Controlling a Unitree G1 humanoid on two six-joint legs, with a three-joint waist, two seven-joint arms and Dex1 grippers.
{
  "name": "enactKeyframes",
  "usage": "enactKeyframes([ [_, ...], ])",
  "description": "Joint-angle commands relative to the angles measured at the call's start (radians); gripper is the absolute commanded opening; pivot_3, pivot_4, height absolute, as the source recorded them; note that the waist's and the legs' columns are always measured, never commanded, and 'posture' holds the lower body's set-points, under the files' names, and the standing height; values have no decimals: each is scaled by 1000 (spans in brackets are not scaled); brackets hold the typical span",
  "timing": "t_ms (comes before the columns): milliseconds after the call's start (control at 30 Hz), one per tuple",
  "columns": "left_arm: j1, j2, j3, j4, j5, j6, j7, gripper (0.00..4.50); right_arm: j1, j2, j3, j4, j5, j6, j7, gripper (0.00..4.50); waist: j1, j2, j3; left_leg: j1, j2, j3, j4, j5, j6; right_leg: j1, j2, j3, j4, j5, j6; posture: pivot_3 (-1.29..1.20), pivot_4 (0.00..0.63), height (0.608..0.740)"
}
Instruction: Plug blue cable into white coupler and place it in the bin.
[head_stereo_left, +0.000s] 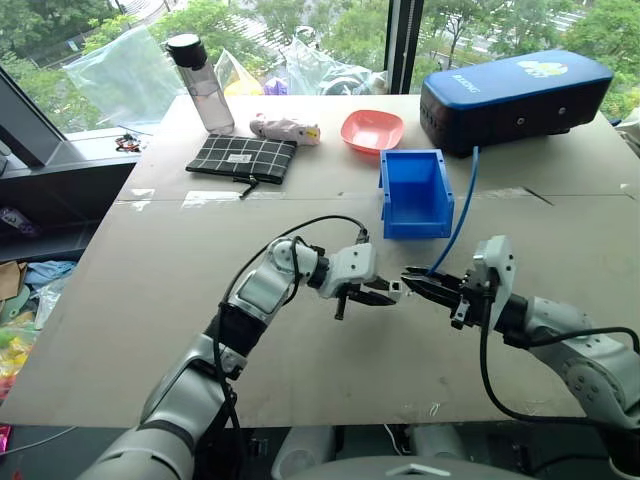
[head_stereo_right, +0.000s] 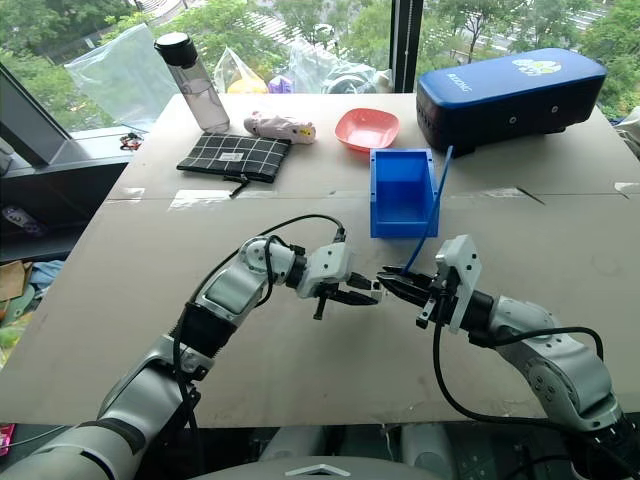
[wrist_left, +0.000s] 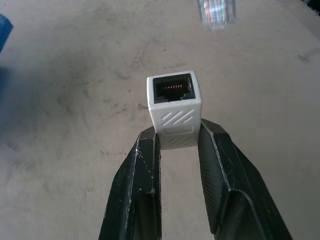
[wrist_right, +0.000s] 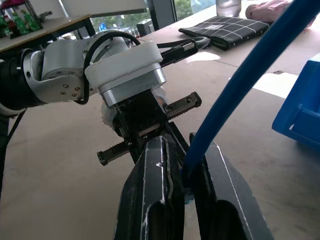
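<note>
Above the middle of the table my two grippers face each other, tips almost meeting. My left gripper (head_stereo_left: 383, 295) is shut on the white coupler (wrist_left: 174, 107), whose dark socket faces away from the fingers (wrist_left: 142, 170). My right gripper (head_stereo_left: 418, 282) is shut on the blue cable (head_stereo_left: 461, 212) close to its end. From there the cable arches up and back, past the right side of the bin (head_stereo_left: 415, 222). The right wrist view has the cable (wrist_right: 240, 80) pinched between my fingers (wrist_right: 160, 165), with the left gripper just beyond them. The plug itself is hidden by the fingers.
Behind the bin stand a large dark-blue case (head_stereo_left: 515, 95) and a pink bowl (head_stereo_left: 372, 130). A checked pouch (head_stereo_left: 240, 157), a pink object (head_stereo_left: 285, 128) and a water bottle (head_stereo_left: 202, 85) lie at the back left.
</note>
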Motion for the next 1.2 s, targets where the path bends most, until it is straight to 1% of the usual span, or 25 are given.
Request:
enactKeyframes([
  [33,-16,2,-5,4,16,-12,-11,435,-26,14,12,5,-43,-46,55,0,0,0,0,0,0,0,0,0,0,0,0,0,0,0,0,0,150,740],
  [433,-23,4,-6,6,36,-27,-13,435,-98,27,93,142,-242,-107,143,0,4,0,0,0,0,0,0,0,0,0,-1,0,0,0,0,0,150,740],
  [567,-17,0,-7,-2,41,-28,-11,435,-106,6,119,173,-299,-129,188,0,3,0,0,0,0,0,0,0,0,0,-1,0,0,0,0,0,150,740],
  [700,-16,-1,-5,-2,43,-28,-9,435,-119,16,129,171,-291,-116,226,0,3,0,0,0,0,-1,0,0,0,0,-1,0,1,0,0,0,150,740],
  [967,-12,-12,2,-5,36,-9,5,435,-142,10,197,178,-375,-146,273,0,5,0,-1,0,0,-1,1,0,0,0,-1,0,1,0,0,0,150,740],
  [1100,-10,-14,2,-9,36,-7,8,435,-140,7,203,175,-387,-141,287,0,5,0,-1,0,0,-1,1,0,0,0,-1,0,1,0,0,0,150,740],
  [1200,-12,-17,-2,-7,41,-23,6,435,-149,-9,227,217,-427,-149,309,0,4,0,-1,0,0,-1,1,0,0,0,-1,0,1,0,0,0,150,740],
])
